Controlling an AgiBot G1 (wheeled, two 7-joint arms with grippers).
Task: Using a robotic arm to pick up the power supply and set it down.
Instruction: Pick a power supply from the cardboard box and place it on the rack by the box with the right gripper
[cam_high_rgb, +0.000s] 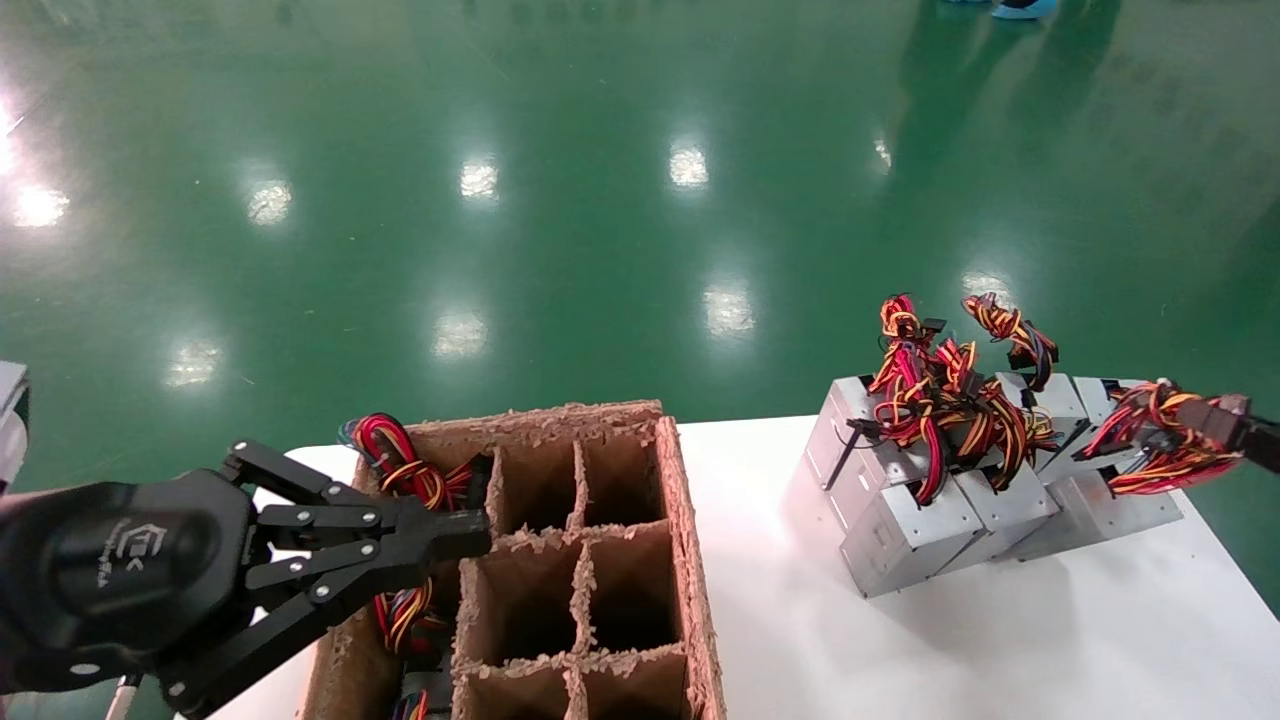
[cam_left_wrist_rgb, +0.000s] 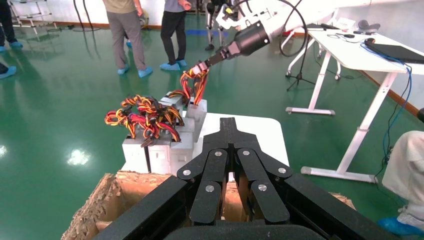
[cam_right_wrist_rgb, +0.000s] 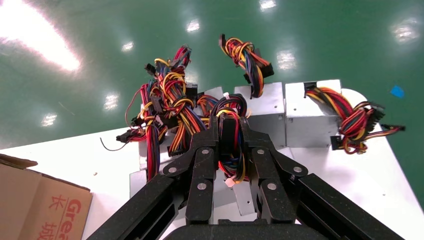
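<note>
Several silver-grey power supply boxes (cam_high_rgb: 905, 535) lie piled on the white table (cam_high_rgb: 800, 620) at the right, coloured wire bundles sticking up. My right gripper (cam_high_rgb: 1195, 412) reaches in from the right edge. In the right wrist view that gripper (cam_right_wrist_rgb: 227, 122) is shut on one supply's wire bundle (cam_right_wrist_rgb: 231, 107), above a metal box (cam_right_wrist_rgb: 235, 195). The left wrist view shows the same arm (cam_left_wrist_rgb: 250, 37) pinching those wires (cam_left_wrist_rgb: 195, 82). My left gripper (cam_high_rgb: 475, 530) hangs shut over the cardboard divider box, holding nothing (cam_left_wrist_rgb: 228, 125).
The brown cardboard divider box (cam_high_rgb: 690, 560) stands at the table's front left; red and yellow wires (cam_high_rgb: 400, 465) fill its left cells. People (cam_left_wrist_rgb: 125, 35) and white desks (cam_left_wrist_rgb: 350, 55) stand on the green floor beyond.
</note>
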